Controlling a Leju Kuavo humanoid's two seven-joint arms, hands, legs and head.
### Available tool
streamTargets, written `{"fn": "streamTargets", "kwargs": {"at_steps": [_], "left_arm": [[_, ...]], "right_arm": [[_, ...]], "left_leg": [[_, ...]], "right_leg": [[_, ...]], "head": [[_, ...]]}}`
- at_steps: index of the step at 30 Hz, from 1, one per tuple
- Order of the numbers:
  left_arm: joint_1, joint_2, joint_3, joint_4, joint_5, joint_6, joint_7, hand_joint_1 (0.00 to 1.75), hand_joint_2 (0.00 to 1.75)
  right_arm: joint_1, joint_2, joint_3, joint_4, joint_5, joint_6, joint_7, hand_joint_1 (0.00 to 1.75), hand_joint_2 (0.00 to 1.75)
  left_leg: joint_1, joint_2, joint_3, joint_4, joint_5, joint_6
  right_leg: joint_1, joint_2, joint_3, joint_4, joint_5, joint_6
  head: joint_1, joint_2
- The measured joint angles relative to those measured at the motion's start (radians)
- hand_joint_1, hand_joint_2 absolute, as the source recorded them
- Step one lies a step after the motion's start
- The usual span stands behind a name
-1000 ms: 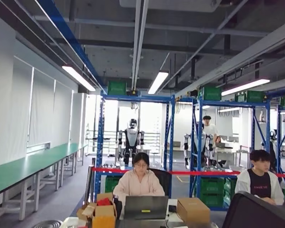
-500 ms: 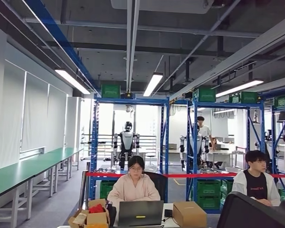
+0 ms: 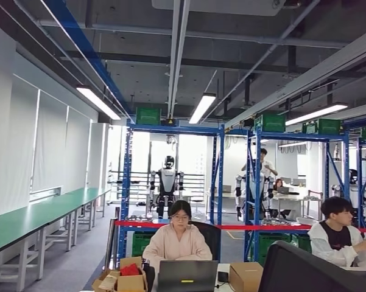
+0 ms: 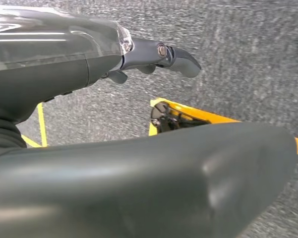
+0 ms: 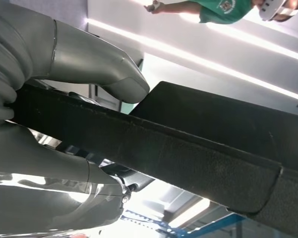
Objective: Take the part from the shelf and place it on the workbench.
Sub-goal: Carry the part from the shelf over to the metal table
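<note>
Straight ahead a desk blocks the way: a person (image 3: 178, 234) sits behind a laptop (image 3: 187, 275), with cardboard boxes (image 3: 122, 278) beside it and a dark chair back (image 3: 309, 271) at the near right. Behind them red tape (image 3: 245, 227) runs across the blue shelves (image 3: 172, 176). An open aisle runs left, along the green benches (image 3: 38, 213)

Two seated people (image 3: 179, 238), laptop (image 3: 187, 277), cardboard boxes (image 3: 245, 277), red tape (image 3: 245, 227)
</note>
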Motion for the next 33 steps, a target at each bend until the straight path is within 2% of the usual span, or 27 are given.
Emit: {"fn": "streamTargets", "kwargs": {"at_steps": [2,4,5,6,8,9,10,11,13,14,15,17,19,20,21,22,24,25,26,27,28,29,30,31,33], "left_arm": [[0.000,-0.003,0.000,0.000,0.001,0.000,0.005,0.00,1.75],[0.001,-0.004,0.000,0.000,0.001,0.000,0.009,0.00,1.75],[0.001,-0.004,0.000,0.000,0.000,0.000,0.011,0.00,1.75],[0.001,-0.004,0.000,0.000,0.000,0.001,0.014,0.00,1.75],[0.002,-0.004,0.000,0.000,-0.001,0.004,0.021,0.00,1.75],[0.004,-0.004,0.000,0.000,-0.002,0.006,0.023,0.00,1.75],[0.007,-0.004,0.000,0.000,-0.003,0.007,0.025,0.00,1.75],[0.008,-0.004,0.000,0.000,-0.004,0.007,0.026,0.00,1.75],[0.010,-0.004,0.000,0.000,-0.005,0.006,0.026,0.00,1.75],[0.009,-0.005,0.000,0.000,-0.005,0.005,0.026,0.00,1.75],[0.008,-0.005,0.000,0.000,-0.005,0.004,0.026,0.00,1.75],[0.008,-0.007,0.000,0.001,-0.005,0.001,0.026,0.00,1.75],[0.009,-0.008,0.000,0.001,-0.005,-0.002,0.026,0.00,1.75],[0.009,-0.008,0.000,0.001,-0.005,-0.002,0.025,0.00,1.75],[0.008,-0.009,0.000,0.001,-0.005,-0.003,0.024,0.00,1.75],[0.007,-0.009,0.000,0.001,-0.005,-0.004,0.023,0.00,1.75],[0.005,-0.011,0.000,0.001,-0.005,-0.006,0.022,0.00,1.75],[0.005,-0.013,0.000,0.001,-0.006,-0.007,0.021,0.00,1.75],[0.006,-0.014,0.000,0.001,-0.007,-0.008,0.020,0.00,1.75],[0.007,-0.014,0.000,0.001,-0.008,-0.008,0.018,0.00,1.75],[0.007,-0.015,0.000,0.001,-0.008,-0.008,0.017,0.00,1.75],[0.006,-0.016,0.000,0.001,-0.008,-0.008,0.016,0.00,1.75],[0.005,-0.017,0.000,0.001,-0.008,-0.008,0.014,0.00,1.75],[0.004,-0.018,0.000,0.001,-0.008,-0.009,0.011,0.00,1.75],[0.003,-0.019,0.000,0.001,-0.007,-0.010,0.006,0.00,1.75]], "right_arm": [[0.000,-0.008,0.001,-0.001,-0.002,0.000,0.000,1.75,1.75],[0.002,-0.015,0.001,-0.006,-0.005,0.001,0.000,1.75,1.75],[0.002,-0.018,0.001,-0.008,-0.007,0.002,-0.001,1.75,1.75],[0.003,-0.020,0.001,-0.010,-0.008,0.002,-0.001,1.75,1.75],[0.006,-0.023,0.001,-0.010,-0.010,0.003,0.000,1.75,1.75],[0.009,-0.025,0.001,-0.010,-0.010,0.004,0.000,1.75,1.75],[0.012,-0.027,0.001,-0.010,-0.010,0.005,0.000,1.75,1.75],[0.014,-0.030,0.001,-0.010,-0.010,0.006,0.001,1.75,1.75],[0.016,-0.033,0.001,-0.011,-0.011,0.006,0.002,1.75,1.75],[0.016,-0.034,0.001,-0.011,-0.011,0.007,0.003,1.75,1.75],[0.016,-0.036,0.001,-0.012,-0.012,0.007,0.005,1.75,1.75],[0.018,-0.041,0.001,-0.015,-0.016,0.007,0.010,1.75,1.75],[0.019,-0.050,-0.002,-0.020,-0.021,0.008,0.011,1.75,1.75],[0.019,-0.056,-0.004,-0.022,-0.023,0.008,0.010,1.75,1.75],[0.019,-0.060,-0.008,-0.025,-0.025,0.009,0.010,1.75,1.75],[0.019,-0.063,-0.010,-0.027,-0.026,0.010,0.010,1.75,1.75],[0.023,-0.066,-0.013,-0.027,-0.027,0.010,0.012,1.75,1.75],[0.026,-0.066,-0.013,-0.027,-0.027,0.010,0.013,1.75,1.75],[0.027,-0.067,-0.014,-0.027,-0.027,0.010,0.015,1.75,1.75],[0.028,-0.068,-0.014,-0.027,-0.027,0.010,0.016,1.75,1.75],[0.028,-0.069,-0.015,-0.027,-0.027,0.010,0.016,1.75,1.75],[0.028,-0.070,-0.015,-0.027,-0.027,0.010,0.017,1.75,1.75],[0.028,-0.071,-0.015,-0.027,-0.028,0.010,0.017,1.75,1.75],[0.028,-0.071,-0.015,-0.028,-0.028,0.010,0.017,1.75,1.75],[0.028,-0.072,-0.015,-0.029,-0.028,0.010,0.016,1.75,1.75]], "left_leg": [[0.001,0.001,0.003,-0.010,0.000,-0.010],[0.000,0.003,0.008,-0.017,-0.005,-0.019],[-0.001,0.003,0.002,-0.001,-0.016,-0.022],[-0.001,0.004,-0.017,0.037,-0.035,-0.024],[-0.001,0.004,-0.088,0.162,-0.080,-0.028],[-0.001,0.004,-0.123,0.215,-0.091,-0.030],[-0.001,0.004,-0.144,0.239,-0.082,-0.032],[-0.001,0.004,-0.148,0.225,-0.053,-0.032],[-0.001,0.004,-0.112,0.115,0.035,-0.030],[-0.002,0.004,-0.090,0.061,0.065,-0.027],[-0.004,0.004,-0.075,0.024,0.077,-0.021],[-0.009,0.003,-0.067,0.004,0.068,-0.011],[-0.007,0.003,-0.063,-0.003,0.063,-0.001],[-0.004,0.003,-0.059,-0.006,0.062,0.004],[-0.002,0.003,-0.054,-0.009,0.060,0.008],[-0.001,0.003,-0.050,-0.010,0.057,0.011],[0.000,0.003,-0.044,-0.011,0.050,0.015],[0.000,0.003,-0.039,-0.011,0.046,0.015],[0.000,0.003,-0.031,-0.011,0.040,0.015],[-0.001,0.002,-0.022,-0.011,0.034,0.013],[-0.001,0.001,-0.011,-0.011,0.027,0.011],[-0.002,0.001,-0.002,-0.013,0.020,0.008],[-0.002,0.000,0.003,-0.014,0.016,0.003],[-0.002,-0.001,0.005,-0.016,0.012,-0.002],[-0.002,0.001,0.006,-0.024,0.010,-0.013]], "right_leg": [[0.006,0.000,0.008,-0.023,-0.006,-0.012],[0.001,-0.001,0.025,-0.052,-0.010,-0.020],[-0.003,-0.002,0.036,-0.066,-0.011,-0.023],[-0.006,-0.003,0.046,-0.076,-0.012,-0.025],[-0.006,-0.004,0.058,-0.080,-0.019,-0.030],[-0.005,-0.003,0.064,-0.080,-0.024,-0.031],[-0.005,-0.001,0.072,-0.080,-0.030,-0.030],[-0.005,0.000,0.082,-0.080,-0.037,-0.029],[-0.005,0.003,0.105,-0.078,-0.055,-0.023],[-0.004,0.003,0.113,-0.075,-0.063,-0.018],[-0.003,0.003,0.116,-0.073,-0.070,-0.012],[-0.001,0.004,0.116,-0.072,-0.076,-0.002],[-0.004,0.003,0.117,-0.071,-0.083,0.008],[-0.005,0.002,0.111,-0.053,-0.095,0.014],[-0.006,0.002,0.093,-0.015,-0.115,0.020],[-0.008,0.001,0.061,0.046,-0.140,0.025],[-0.012,0.001,-0.023,0.184,-0.181,0.033],[-0.013,0.000,-0.053,0.221,-0.179,0.035],[-0.014,0.000,-0.063,0.217,-0.154,0.035],[-0.015,0.000,-0.054,0.174,-0.113,0.034],[-0.014,0.000,-0.031,0.105,-0.064,0.030],[-0.012,0.000,-0.008,0.042,-0.027,0.024],[-0.008,0.000,0.011,-0.005,-0.007,0.017],[-0.005,0.000,0.021,-0.033,-0.002,0.009],[-0.002,0.001,0.026,-0.046,-0.012,-0.002]], "head": [[0.000,0.000],[0.000,0.000],[0.000,0.000],[0.000,0.000],[0.000,0.000],[0.000,0.000],[0.000,0.000],[0.000,0.000],[0.000,0.000],[0.000,0.000],[0.000,0.000],[0.000,0.000],[0.000,0.000],[0.000,0.000],[0.000,0.000],[0.000,0.000],[0.000,0.000],[0.000,0.000],[0.000,0.000],[0.000,0.000],[0.000,0.000],[0.000,0.000],[0.000,0.000],[0.000,0.000],[0.000,0.001]]}}
